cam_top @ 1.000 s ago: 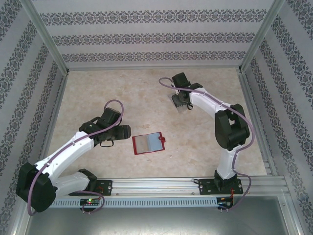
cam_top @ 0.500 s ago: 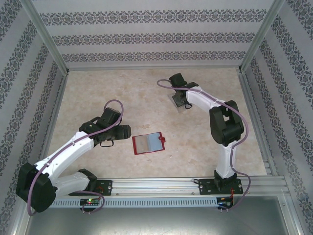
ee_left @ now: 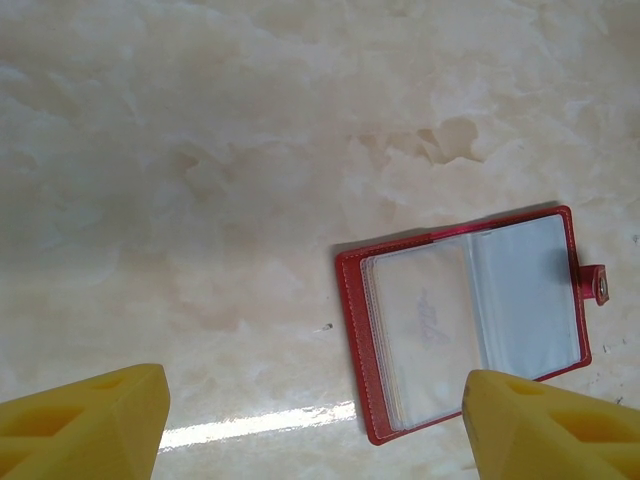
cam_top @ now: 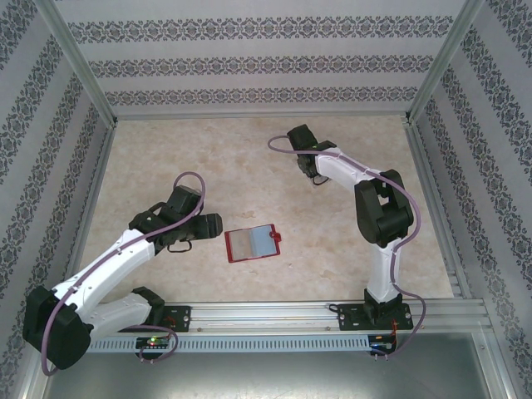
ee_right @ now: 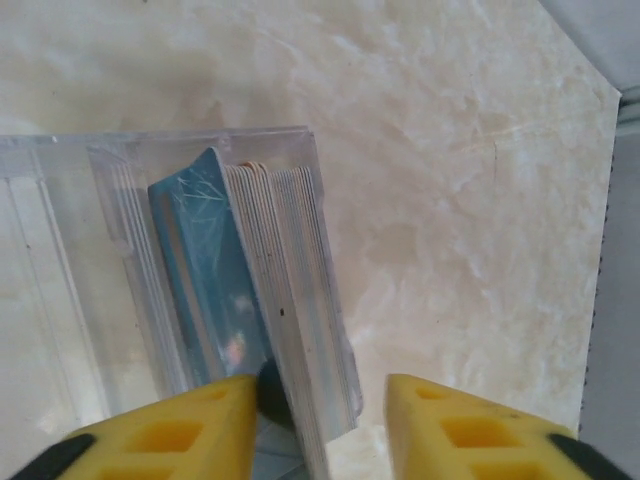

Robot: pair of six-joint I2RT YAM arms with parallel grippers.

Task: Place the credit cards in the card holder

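Plainly, one card holder (ee_left: 470, 320) lies open (left tool (ee_left: 315, 425) released, right tool (ee_right: 320, 420) unclear).

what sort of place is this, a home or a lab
Likely a lab test booth, not a home: a marble-look table boxed in by wallpapered panels on a metal frame, with a left arm and right arm bolted to a front rail.

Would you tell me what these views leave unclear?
- Right wrist: number of credit cards in the tray; edges too fine.
- Right wrist: whether the right gripper grips them; bottom edge cuts contact.
- Top view: the cards, covered by that gripper.
- Left wrist: card holder contents; cloudy plastic.
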